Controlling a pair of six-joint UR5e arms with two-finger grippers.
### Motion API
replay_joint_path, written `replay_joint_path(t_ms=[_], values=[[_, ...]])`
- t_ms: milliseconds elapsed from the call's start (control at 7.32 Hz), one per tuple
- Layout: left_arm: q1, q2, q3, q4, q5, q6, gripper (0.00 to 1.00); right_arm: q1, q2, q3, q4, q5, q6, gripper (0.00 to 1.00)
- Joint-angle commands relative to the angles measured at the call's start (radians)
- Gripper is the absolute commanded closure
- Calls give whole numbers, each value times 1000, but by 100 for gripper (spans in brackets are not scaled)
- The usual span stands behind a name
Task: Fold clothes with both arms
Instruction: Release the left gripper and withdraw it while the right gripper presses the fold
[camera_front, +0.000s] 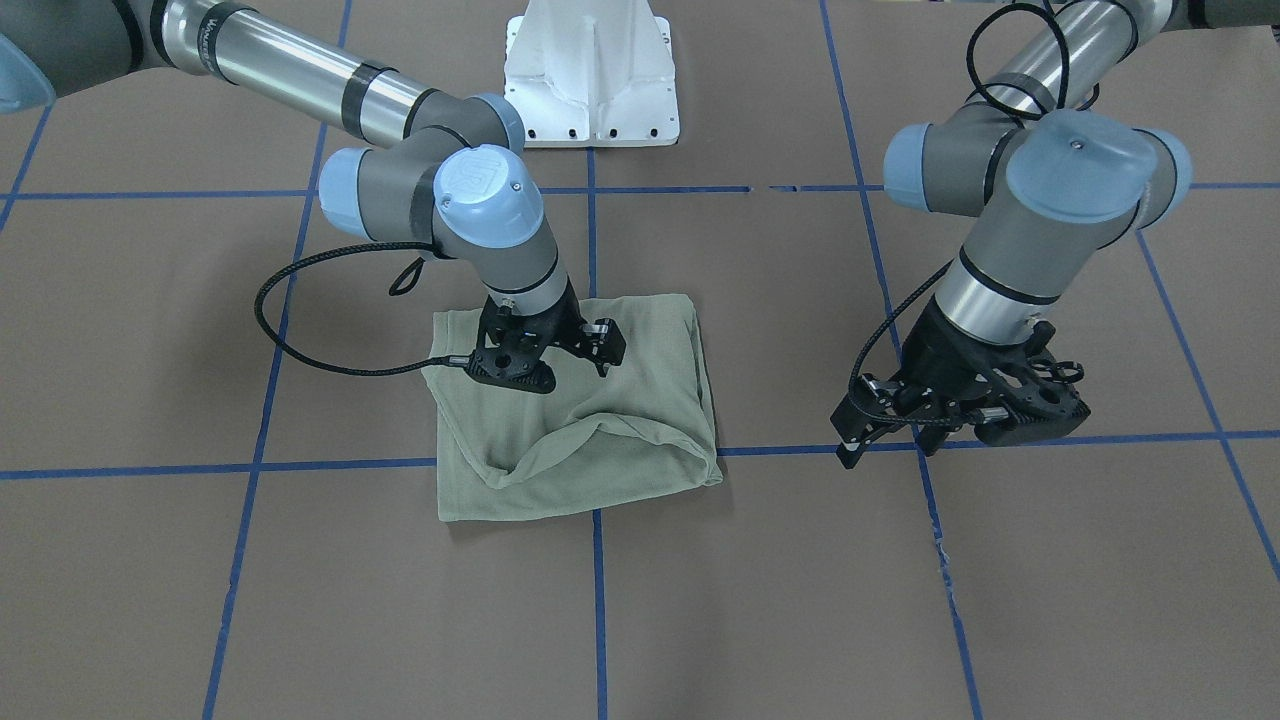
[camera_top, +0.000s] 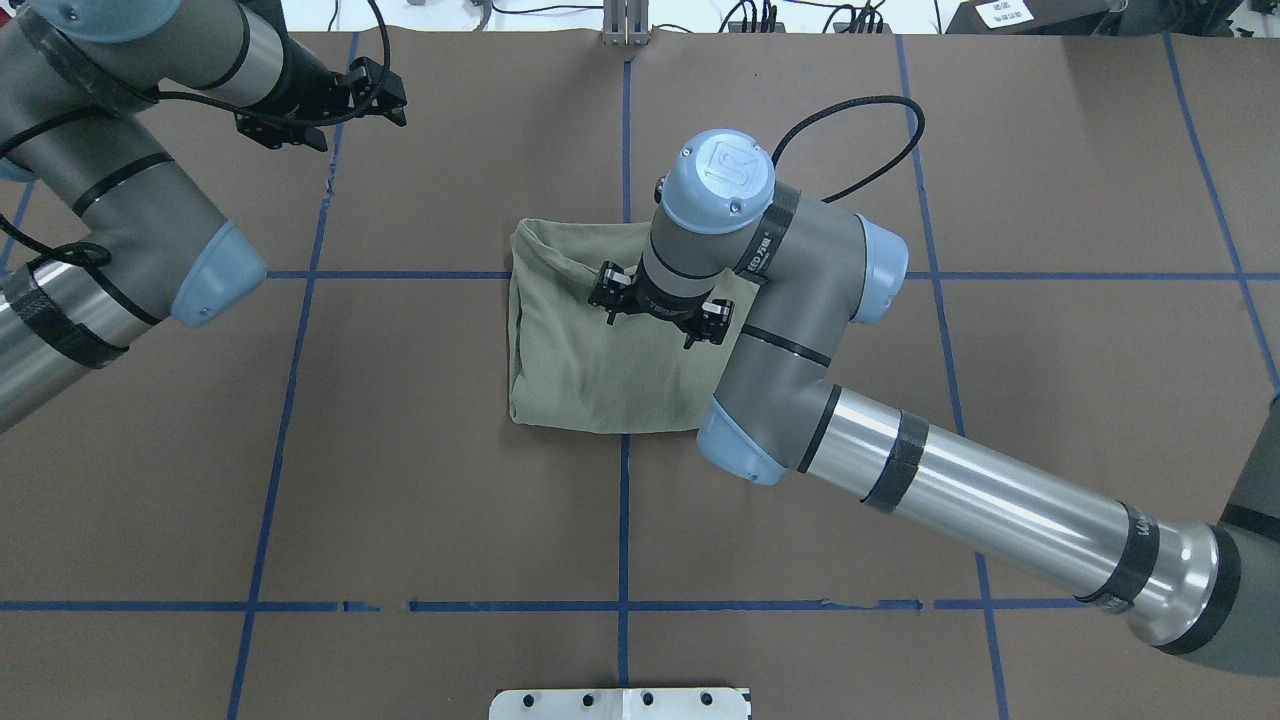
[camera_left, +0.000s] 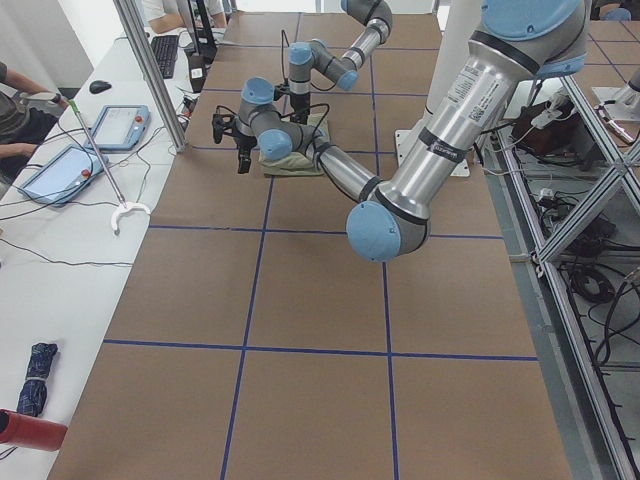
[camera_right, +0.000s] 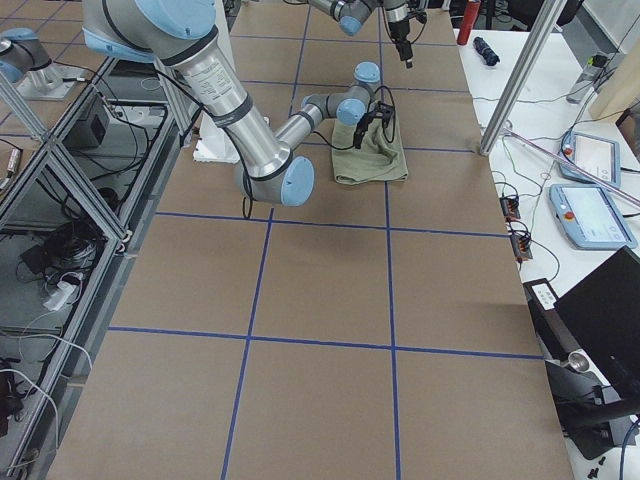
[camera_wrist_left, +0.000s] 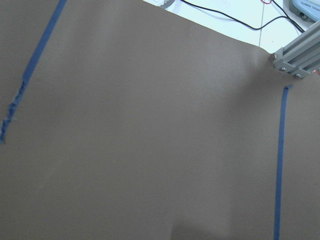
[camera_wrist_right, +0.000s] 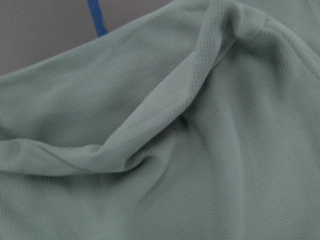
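Lying at the middle of the brown paper-covered tabletop (camera_front: 760, 600), the sage-green knit shirt (camera_front: 640, 420) is folded into a compact, roughly square bundle that covers a crossing of the blue tape lines (camera_front: 330, 464). Its edge toward the robot is flat and neat. The opposite edge bulges into a loose, rolled ridge with a pocket-like hollow. Close up, the right wrist view shows a fine waffle weave and soft creases.

The grey-metal tubular right arm (camera_top: 980, 500) reaches in low across the tabletop and bends at the wrist to point straight down. The black right claw (camera_top: 652, 322) stands over the shirt's top layer with its jaws spread wide. It grips nothing, and whether its fingertips touch the fabric cannot be told. The grey-metal left arm (camera_front: 1040, 240) is well apart from the shirt, its wrist tilted. The black left claw (camera_front: 887, 452) hangs above bare tabletop at a tape line, jaws parted and empty.

A round embossed logo marks the light-blue joint cap (camera_top: 720, 175) on the right wrist. Lettering on a black band further along that arm is too small to read.
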Motion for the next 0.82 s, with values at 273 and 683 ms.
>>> replay_joint_path(t_ms=[273, 683], values=[[-10, 22, -15, -2, -4, 6, 0, 43, 94, -154, -61, -75, -258, 0], [-8, 44, -43, -2, -2, 6, 0, 105, 192, -347, -44, -80, -324, 0]])
